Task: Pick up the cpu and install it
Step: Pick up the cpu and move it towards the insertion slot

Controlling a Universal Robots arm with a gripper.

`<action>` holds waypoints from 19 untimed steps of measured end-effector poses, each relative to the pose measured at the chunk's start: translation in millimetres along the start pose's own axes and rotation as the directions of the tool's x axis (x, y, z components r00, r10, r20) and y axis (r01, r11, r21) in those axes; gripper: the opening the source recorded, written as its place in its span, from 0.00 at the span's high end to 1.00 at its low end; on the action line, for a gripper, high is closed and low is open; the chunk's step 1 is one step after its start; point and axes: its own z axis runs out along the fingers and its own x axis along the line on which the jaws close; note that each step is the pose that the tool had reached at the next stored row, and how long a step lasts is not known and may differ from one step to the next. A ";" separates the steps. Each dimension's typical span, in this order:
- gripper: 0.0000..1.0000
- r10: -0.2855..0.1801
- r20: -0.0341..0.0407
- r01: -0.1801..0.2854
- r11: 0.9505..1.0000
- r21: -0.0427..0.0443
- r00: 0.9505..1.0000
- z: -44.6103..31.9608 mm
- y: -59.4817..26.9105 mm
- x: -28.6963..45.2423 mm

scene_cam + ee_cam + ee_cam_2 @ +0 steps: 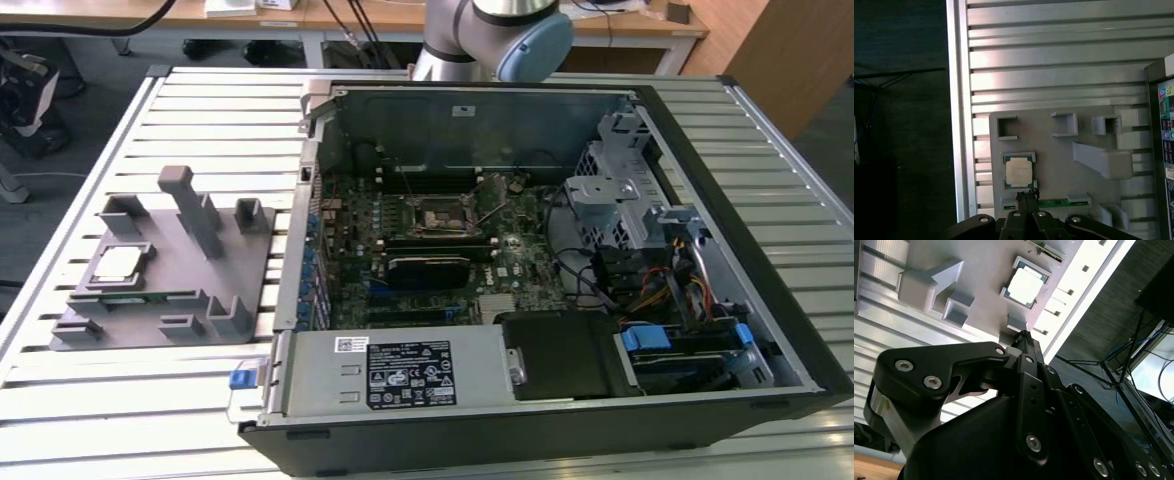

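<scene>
Your end effector seems to have its fingertips together, gripping nothing. The cpu lies flat in the tray pocket, ahead of those tips, untouched.

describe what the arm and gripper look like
The arm is a silver-grey tube with a light blue round joint cap. The gripper is matte black, built of angular linked bars fastened with silver screws.
</scene>
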 end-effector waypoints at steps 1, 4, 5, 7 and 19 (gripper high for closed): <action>0.89 0.000 -0.001 0.000 1.000 0.000 1.000 0.5 0.0 0.0; 0.89 0.000 -0.001 0.000 1.000 0.000 1.000 1.7 -0.1 0.5; 0.89 0.000 -0.002 0.000 1.000 0.001 1.000 2.4 -0.1 0.5; 0.89 0.000 -0.001 0.000 1.000 0.001 1.000 4.5 -0.3 0.6; 0.77 -0.003 -0.017 0.003 1.000 0.002 1.000 17.4 -4.1 1.4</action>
